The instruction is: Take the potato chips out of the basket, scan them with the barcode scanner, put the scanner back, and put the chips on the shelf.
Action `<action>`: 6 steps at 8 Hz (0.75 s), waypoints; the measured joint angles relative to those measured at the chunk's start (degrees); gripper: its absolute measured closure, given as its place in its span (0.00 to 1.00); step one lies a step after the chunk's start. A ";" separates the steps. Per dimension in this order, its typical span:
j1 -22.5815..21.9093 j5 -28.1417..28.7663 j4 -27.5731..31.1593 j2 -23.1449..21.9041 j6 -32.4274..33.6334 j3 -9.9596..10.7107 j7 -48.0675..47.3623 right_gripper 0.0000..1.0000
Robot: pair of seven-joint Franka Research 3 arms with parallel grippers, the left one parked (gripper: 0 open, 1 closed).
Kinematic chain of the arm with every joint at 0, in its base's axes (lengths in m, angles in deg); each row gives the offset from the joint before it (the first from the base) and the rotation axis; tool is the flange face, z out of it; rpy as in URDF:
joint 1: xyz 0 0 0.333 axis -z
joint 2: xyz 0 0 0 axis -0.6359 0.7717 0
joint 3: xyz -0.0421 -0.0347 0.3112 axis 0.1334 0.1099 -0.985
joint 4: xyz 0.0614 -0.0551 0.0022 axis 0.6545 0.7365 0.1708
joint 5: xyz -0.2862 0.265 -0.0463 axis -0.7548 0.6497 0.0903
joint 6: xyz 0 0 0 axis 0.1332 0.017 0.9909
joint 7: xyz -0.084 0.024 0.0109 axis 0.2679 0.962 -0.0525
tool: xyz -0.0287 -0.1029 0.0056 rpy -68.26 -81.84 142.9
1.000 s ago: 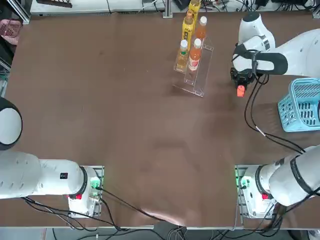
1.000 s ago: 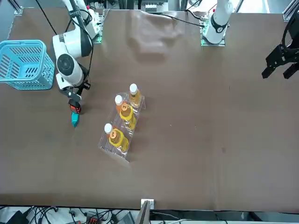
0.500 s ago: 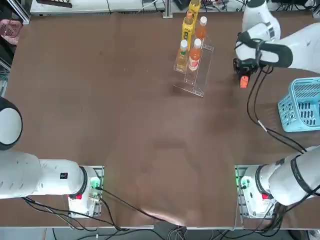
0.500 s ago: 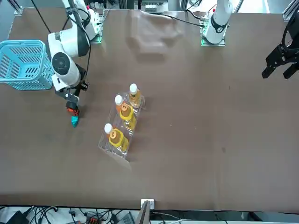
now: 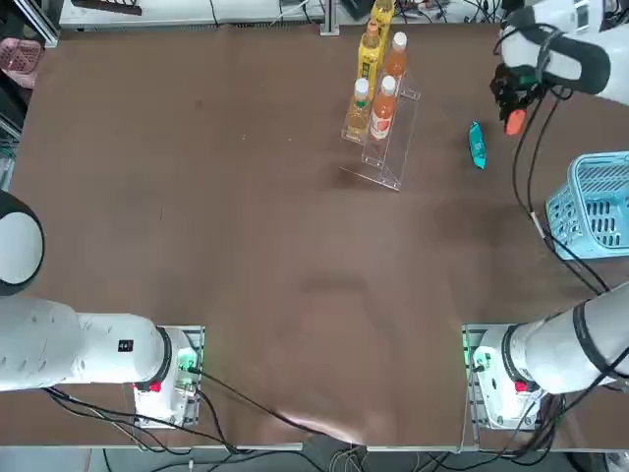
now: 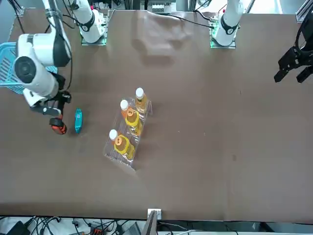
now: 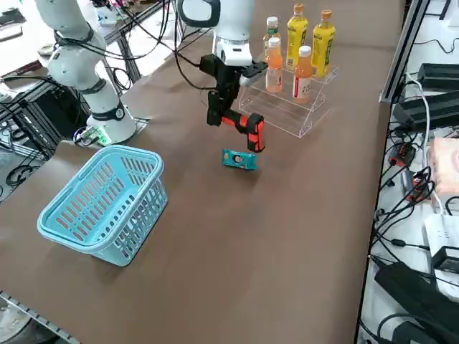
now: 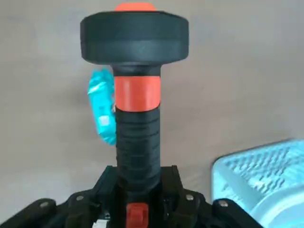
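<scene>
Right gripper [image 7: 217,107] moved off potato chips [image 5: 477,145]

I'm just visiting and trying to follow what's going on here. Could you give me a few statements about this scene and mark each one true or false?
1. The right tool is shut on the barcode scanner. True.
2. The potato chips are inside the basket. False: the packet lies on the table, between the basket and the shelf.
3. Bottles stand on the shelf. True.
4. The scanner rests on the table. False: it hangs in the air, held above the table near the chips.
5. The basket holds several bottles. False: nothing shows inside it in the side view.
</scene>
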 joint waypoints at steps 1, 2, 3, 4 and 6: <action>3.34 0.03 -3.60 2.53 -0.03 0.08 6.50 0.59; 6.99 0.28 -7.29 5.43 -0.08 0.10 12.83 0.59; 10.95 1.63 -11.08 8.79 -0.17 0.13 19.55 0.59; 14.37 3.88 -14.62 12.30 -0.26 0.13 25.71 0.59; 19.34 6.61 -19.10 18.34 -2.11 0.08 33.29 0.59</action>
